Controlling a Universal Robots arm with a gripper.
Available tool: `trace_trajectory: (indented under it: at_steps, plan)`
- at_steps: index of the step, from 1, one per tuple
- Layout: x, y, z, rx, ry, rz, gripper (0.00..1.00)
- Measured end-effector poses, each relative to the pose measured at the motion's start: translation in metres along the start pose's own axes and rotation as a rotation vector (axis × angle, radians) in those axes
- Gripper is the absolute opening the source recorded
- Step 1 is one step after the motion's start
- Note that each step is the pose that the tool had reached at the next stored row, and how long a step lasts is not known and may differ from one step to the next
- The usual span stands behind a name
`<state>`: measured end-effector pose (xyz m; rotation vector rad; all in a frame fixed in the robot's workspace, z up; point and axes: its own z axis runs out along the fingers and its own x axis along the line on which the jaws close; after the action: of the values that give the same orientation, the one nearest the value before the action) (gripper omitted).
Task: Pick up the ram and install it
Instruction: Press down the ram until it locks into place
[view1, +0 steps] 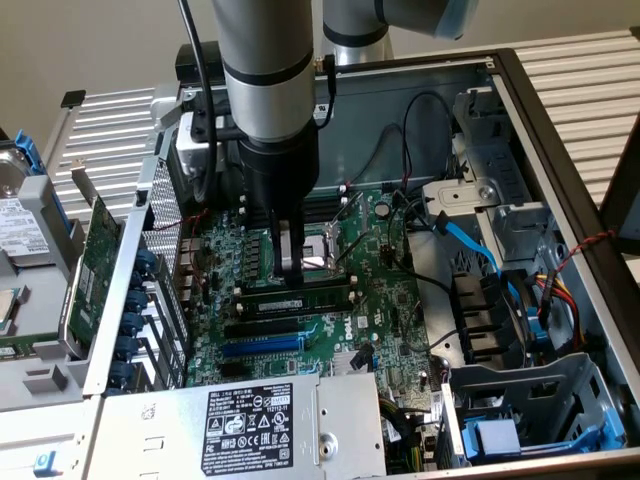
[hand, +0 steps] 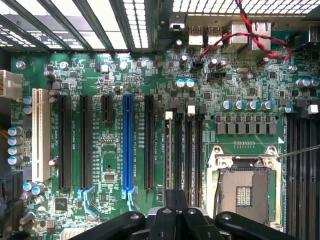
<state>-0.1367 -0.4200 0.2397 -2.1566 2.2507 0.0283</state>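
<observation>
The black tool (view1: 292, 262), fingers closed narrow, presses the long thin green ram stick (view1: 300, 297) into its black memory slot (hand: 178, 150) beside the silver processor socket (view1: 325, 250), so installation seems nearly finished.

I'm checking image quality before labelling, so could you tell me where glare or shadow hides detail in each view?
Exterior view: the CPU socket catches a bright reflection just beside the gripper, and the case's far corner under the arm lies in shadow. Wrist view: the vent slats above the motherboard are blown out white, while the board itself is evenly lit and its slots read clearly.
</observation>
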Motion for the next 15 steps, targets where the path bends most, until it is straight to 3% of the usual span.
trace_trajectory:
  at_steps: [5, 15]
  plan:
    - [-0.0002, 0.0001, -0.0092, -0.0001, 0.0002, 0.000, 0.11]
    - [-0.0003, 0.0001, -0.0097, -0.0001, 0.0003, 0.003, 0.11]
